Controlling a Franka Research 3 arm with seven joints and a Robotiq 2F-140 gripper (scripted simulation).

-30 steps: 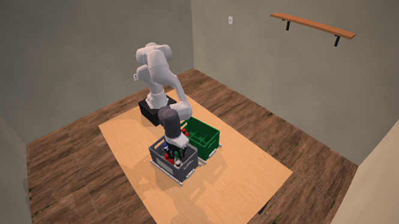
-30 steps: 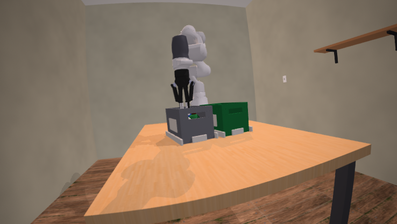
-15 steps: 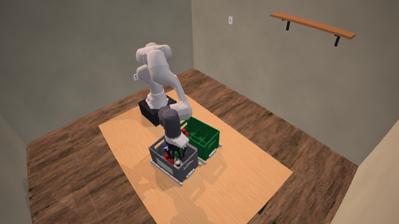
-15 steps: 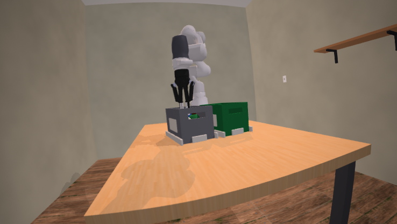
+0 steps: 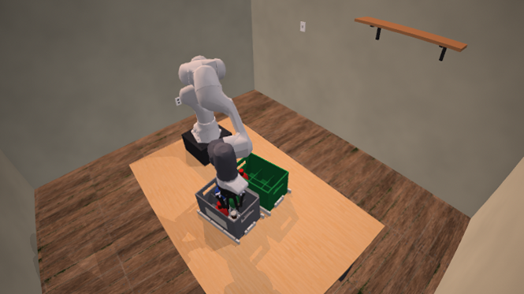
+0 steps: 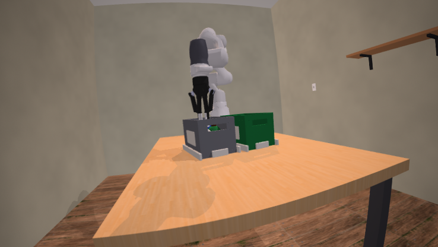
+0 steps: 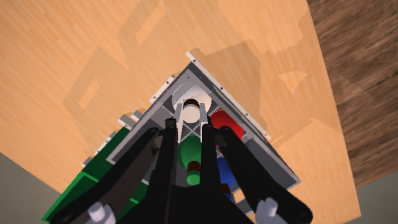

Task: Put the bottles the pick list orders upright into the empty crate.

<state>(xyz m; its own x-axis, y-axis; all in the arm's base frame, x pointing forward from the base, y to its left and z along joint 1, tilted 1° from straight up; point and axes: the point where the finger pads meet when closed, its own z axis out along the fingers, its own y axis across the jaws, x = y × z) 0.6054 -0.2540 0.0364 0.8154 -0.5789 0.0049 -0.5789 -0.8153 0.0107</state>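
Wrist view: gripper (image 7: 190,127) clamped on white bottle (image 7: 190,114) neck in grey crate (image 7: 235,102) corner; risk: thin neck grip slips or bottle snags divider on lift

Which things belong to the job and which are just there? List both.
Job: gripper, shut on the white bottle; green bottle; red bottle; blue bottle; gray crate; green crate.
Just there: wall shelf; wall plate.
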